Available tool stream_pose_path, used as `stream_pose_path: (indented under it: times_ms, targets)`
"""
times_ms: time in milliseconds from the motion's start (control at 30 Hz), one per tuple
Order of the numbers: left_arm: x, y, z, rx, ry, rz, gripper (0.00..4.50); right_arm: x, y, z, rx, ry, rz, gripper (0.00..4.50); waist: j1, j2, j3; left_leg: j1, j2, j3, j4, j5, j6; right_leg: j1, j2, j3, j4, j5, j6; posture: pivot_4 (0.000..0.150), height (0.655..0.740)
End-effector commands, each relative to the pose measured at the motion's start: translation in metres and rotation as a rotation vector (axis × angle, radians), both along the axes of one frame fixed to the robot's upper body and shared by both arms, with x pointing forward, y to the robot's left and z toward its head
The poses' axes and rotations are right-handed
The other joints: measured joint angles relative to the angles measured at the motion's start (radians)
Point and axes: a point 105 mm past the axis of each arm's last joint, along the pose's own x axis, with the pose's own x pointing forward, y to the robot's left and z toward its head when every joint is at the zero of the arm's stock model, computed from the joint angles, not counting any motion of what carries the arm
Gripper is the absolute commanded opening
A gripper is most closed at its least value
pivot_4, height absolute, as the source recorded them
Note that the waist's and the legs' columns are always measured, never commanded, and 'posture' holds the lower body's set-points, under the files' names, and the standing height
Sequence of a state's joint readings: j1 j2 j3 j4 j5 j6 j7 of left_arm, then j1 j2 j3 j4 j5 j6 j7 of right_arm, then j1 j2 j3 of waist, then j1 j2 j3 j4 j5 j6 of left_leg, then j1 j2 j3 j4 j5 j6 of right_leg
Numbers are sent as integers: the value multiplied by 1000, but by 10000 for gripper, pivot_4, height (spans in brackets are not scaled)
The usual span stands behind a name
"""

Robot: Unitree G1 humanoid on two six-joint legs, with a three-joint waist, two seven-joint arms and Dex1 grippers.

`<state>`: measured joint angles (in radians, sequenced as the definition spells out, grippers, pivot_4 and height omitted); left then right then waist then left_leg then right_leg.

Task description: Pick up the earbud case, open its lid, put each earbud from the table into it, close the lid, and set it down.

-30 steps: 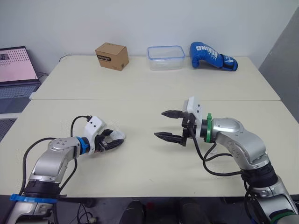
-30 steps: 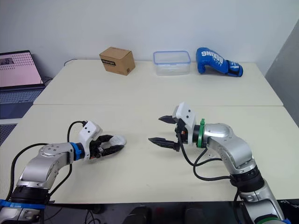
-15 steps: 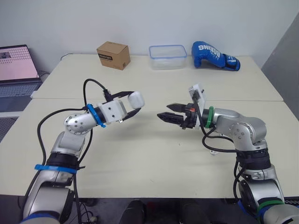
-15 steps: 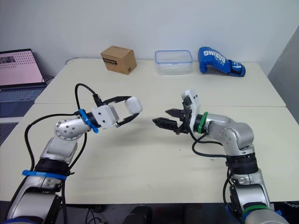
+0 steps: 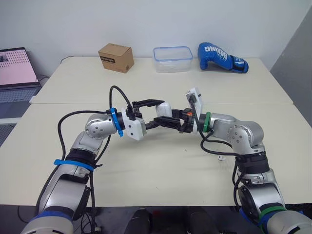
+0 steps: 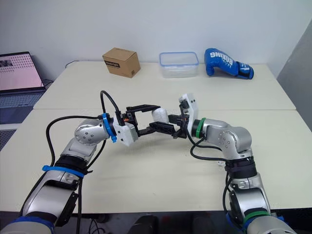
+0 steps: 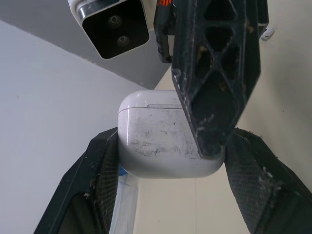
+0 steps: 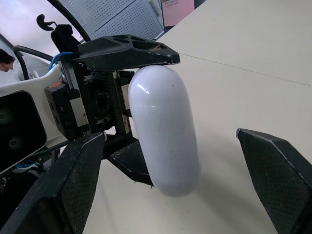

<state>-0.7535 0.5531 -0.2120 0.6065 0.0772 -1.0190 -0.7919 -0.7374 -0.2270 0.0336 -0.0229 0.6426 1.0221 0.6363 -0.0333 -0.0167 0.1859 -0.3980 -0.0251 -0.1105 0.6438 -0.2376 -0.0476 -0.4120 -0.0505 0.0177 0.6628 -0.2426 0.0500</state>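
Half a second ago we held the two arms apart above the table, with a gap between them. Now they meet at the middle, and the earbud case is up off the surface between both grippers, well clear of the tabletop where it lay a second ago.

The surface is a pale table, with a second one butted against its far edge. At the back stand a cardboard box, a clear plastic container and a blue boxing glove, against a plain white wall. A laptop sits off to our left. A small white piece, perhaps an earbud, lies on the table near our right arm.

Our left gripper is clamped on the case, one finger pressed to each narrow side. Our right gripper is spread wide and straddles the case. We cannot tell whether its fingers touch the case.
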Motion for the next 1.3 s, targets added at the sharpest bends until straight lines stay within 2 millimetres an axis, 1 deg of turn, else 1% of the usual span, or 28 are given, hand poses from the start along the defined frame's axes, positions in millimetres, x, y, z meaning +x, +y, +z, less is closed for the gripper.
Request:
stream_pose_path:
  times_ms: [33,200,300,333,433,500,600,633,700,733,800,833,900,1000,1133,1300]
  targets:
    - [-3,-3,14,-34,-41,-32,27614,1,3,13,9,-63,3,39466,0,0,0,0,0,0,0,0,0,0,0,0,0,0,0,1500,7400]
    - [-4,-4,14,-34,-35,-40,27614,2,2,15,17,-69,4,22434,0,0,0,0,0,0,0,0,0,0,1,0,0,0,0,1500,7400]
    - [-5,-4,13,-33,-35,-46,27614,3,2,16,16,-73,4,11130,-1,0,0,0,1,0,0,0,0,0,1,0,0,0,0,1500,7400]
    - [-5,-5,13,-33,-37,-48,27614,3,2,16,16,-73,4,8722,-1,0,0,0,1,-1,0,0,0,0,1,0,0,0,0,1500,7400]
    - [-7,-5,11,-31,-25,-55,27614,8,-2,17,15,-81,-18,8762,-1,0,0,0,1,-1,0,0,0,0,1,0,0,0,0,1500,7400]
    - [-8,-5,5,-13,22,-59,34952,16,-10,19,19,-83,-66,8762,-1,0,0,0,1,-1,0,0,0,0,1,0,0,0,0,1500,7400]
    - [-11,-7,3,-2,53,-65,43606,34,-26,15,17,-75,-179,8728,-1,0,0,0,0,-1,0,0,0,0,1,1,0,0,0,1500,7400]
    - [-9,-7,7,-27,74,-50,45000,42,-33,11,8,-65,-232,8715,-1,0,0,0,0,-1,0,0,0,0,1,1,0,0,0,1500,7400]
    - [-1,-7,11,-66,209,-12,45000,53,-48,-3,-63,-72,-313,8710,-1,0,0,0,1,-1,0,0,0,0,1,0,0,0,0,1500,7400]
    - [2,-6,12,-89,319,1,45000,56,-52,-9,-119,-99,-332,8708,-1,0,0,0,1,-1,0,0,0,0,1,0,0,0,0,1500,7400]
    - [2,-5,15,-100,504,-3,45000,54,-52,-13,-250,-217,-305,8705,-4,0,0,0,0,-1,0,0,0,0,2,1,0,0,0,1500,7400]
    - [1,-4,17,-93,571,-12,43254,50,-49,-15,-317,-280,-262,8703,-9,0,0,0,0,-1,0,0,0,0,2,1,0,-1,1,1500,7400]
    - [0,-1,18,-62,667,-8,39197,41,-41,-16,-396,-369,-175,8703,-21,1,0,0,1,-1,-1,0,0,0,2,1,0,-1,2,1500,7400]
    - [3,0,15,7,711,11,30112,30,-31,-17,-477,-462,-70,8703,-30,1,0,0,3,-2,-1,0,0,0,5,1,0,-1,1,1500,7400]
    - [9,-1,9,79,709,51,17543,18,-24,-18,-558,-538,27,8703,-29,1,0,1,5,-2,0,0,0,0,7,1,1,-2,1,1500,7400]
    - [12,-4,6,158,656,50,17543,7,-18,-13,-618,-605,101,8703,-24,1,0,0,4,-2,0,0,0,0,7,1,0,-1,1,1500,7400]
